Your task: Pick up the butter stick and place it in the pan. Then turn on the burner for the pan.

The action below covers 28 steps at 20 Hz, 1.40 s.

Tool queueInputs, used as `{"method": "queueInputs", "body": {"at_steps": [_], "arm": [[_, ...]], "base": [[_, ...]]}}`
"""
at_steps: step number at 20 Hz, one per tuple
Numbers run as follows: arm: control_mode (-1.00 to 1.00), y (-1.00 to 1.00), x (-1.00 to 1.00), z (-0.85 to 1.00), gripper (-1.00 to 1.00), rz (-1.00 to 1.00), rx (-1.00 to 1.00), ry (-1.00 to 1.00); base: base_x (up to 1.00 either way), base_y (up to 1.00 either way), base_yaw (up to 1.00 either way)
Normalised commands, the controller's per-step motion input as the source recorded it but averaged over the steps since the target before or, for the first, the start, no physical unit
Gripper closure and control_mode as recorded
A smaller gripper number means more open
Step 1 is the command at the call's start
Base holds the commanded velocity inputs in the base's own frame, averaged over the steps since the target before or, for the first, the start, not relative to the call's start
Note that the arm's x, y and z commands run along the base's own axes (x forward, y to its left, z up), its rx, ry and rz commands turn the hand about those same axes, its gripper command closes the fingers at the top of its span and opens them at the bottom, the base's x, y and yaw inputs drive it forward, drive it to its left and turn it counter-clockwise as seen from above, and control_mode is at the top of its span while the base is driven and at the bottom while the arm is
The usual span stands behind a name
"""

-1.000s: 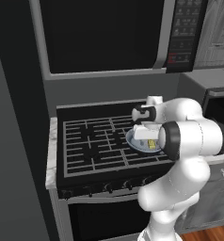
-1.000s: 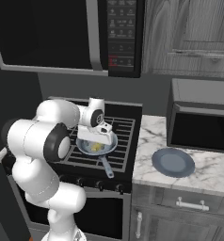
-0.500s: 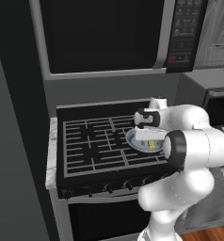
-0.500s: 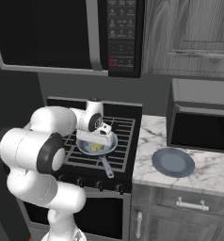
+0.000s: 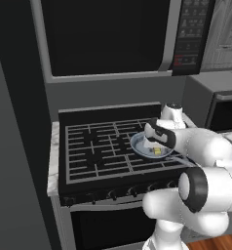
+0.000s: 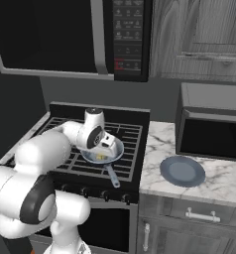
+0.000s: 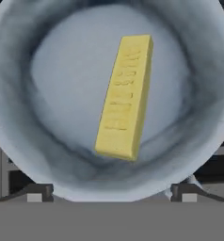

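The butter stick (image 7: 124,96), a yellow block, lies flat on the floor of the grey-blue pan (image 7: 52,84). That pan (image 5: 140,146) sits on the front right burner of the stove, its thin grey-blue handle (image 6: 111,176) pointing toward the stove's front edge. My gripper (image 7: 111,193) hangs just above the pan, looking straight down into it. It is open, its two dark fingertips (image 7: 38,193) set wide apart and touching nothing. From the base views the gripper (image 5: 154,142) (image 6: 108,147) hovers over the butter stick (image 5: 157,152) (image 6: 101,157) and the pan (image 6: 115,149).
A row of burner knobs (image 6: 90,192) (image 5: 132,190) runs along the stove's front. To the right on the marble counter are a round grey-blue plate (image 6: 182,171) and a dark countertop oven (image 6: 211,129). An over-range microwave (image 5: 108,34) hangs above the stove.
The butter stick stays lying in the pan. My hand has stayed over the pan with the jaws wide, while the arm's elbow has swung down and toward the cameras.
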Motion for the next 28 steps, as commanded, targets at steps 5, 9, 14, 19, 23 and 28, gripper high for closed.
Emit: {"method": "queueInputs", "body": {"at_steps": [5, 9, 14, 19, 23, 28], "arm": [[-1.00, 0.00, -0.47, 0.42, -1.00, 0.00, 0.00, -0.12], [-1.00, -0.04, -0.44, 0.51, -1.00, 0.00, 0.00, -0.03], [-1.00, -0.07, -0.50, 0.35, -1.00, 0.00, 0.00, -0.03], [-1.00, -0.06, -0.49, 0.24, -1.00, 0.00, 0.00, -0.12], [-1.00, -0.08, -0.42, 0.07, -1.00, 0.00, 0.00, -0.20], [-1.00, -0.06, -0.39, 0.00, -1.00, 0.00, 0.00, -0.20]], "base": [[0.00, 0.00, 0.00], [0.00, 0.00, 0.00], [0.00, 0.00, 0.00], [0.00, 0.00, 0.00], [0.00, 0.00, 0.00], [0.00, 0.00, 0.00]]}}
